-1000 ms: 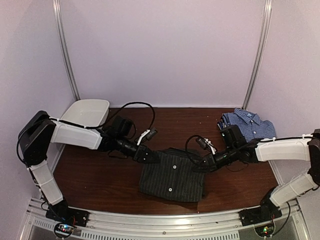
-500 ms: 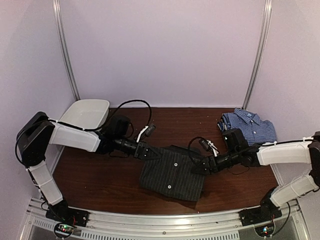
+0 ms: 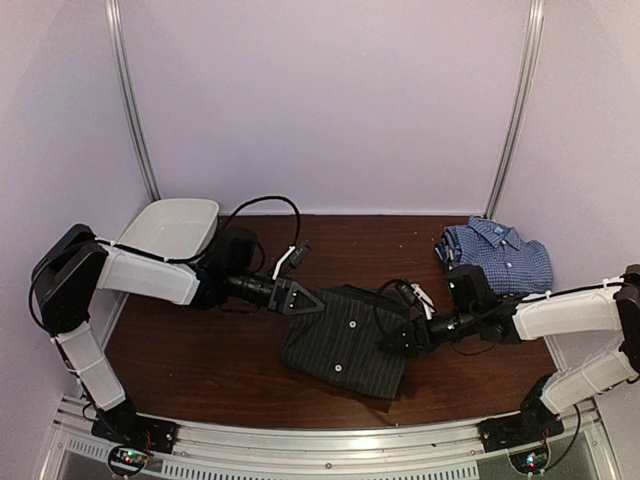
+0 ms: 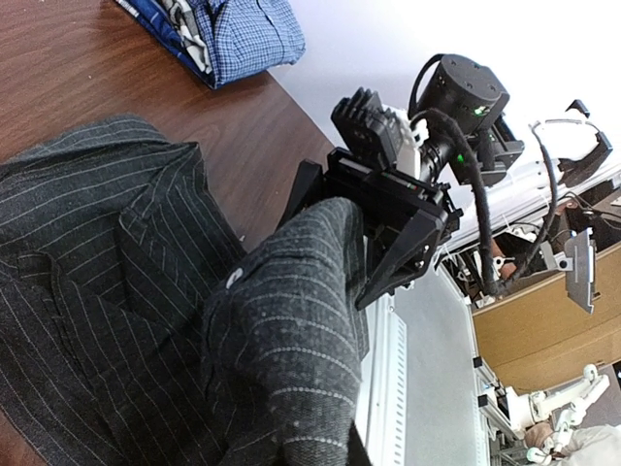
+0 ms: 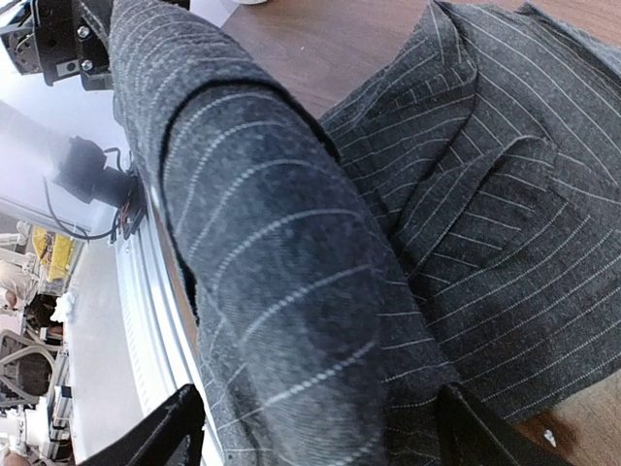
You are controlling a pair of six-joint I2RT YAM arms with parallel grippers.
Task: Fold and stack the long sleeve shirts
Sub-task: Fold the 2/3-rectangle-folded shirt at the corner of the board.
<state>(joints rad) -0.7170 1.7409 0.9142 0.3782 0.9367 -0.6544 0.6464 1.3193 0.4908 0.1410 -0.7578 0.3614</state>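
The black pinstriped long sleeve shirt [image 3: 345, 342] lies folded mid-table, buttons up. My left gripper [image 3: 306, 303] is shut on its back left corner; in the left wrist view the striped cloth [image 4: 281, 330] runs straight into the jaws and hides them. My right gripper [image 3: 396, 340] is at the shirt's right edge. Its fingers [image 5: 170, 432] stand wide apart, with a rolled fold of the black shirt [image 5: 291, 291] lying between them. The blue-and-white check shirt [image 3: 498, 252] sits folded at the back right, also seen in the left wrist view [image 4: 238, 34].
A white oval tub [image 3: 172, 225] stands at the back left, behind my left arm. The metal rail [image 3: 320, 450] runs along the table's near edge. Bare brown table [image 3: 200, 360] shows to the left of the black shirt.
My right gripper has opened from shut and come down a little. My left gripper has risen slightly with the corner, and the black shirt has turned slightly.
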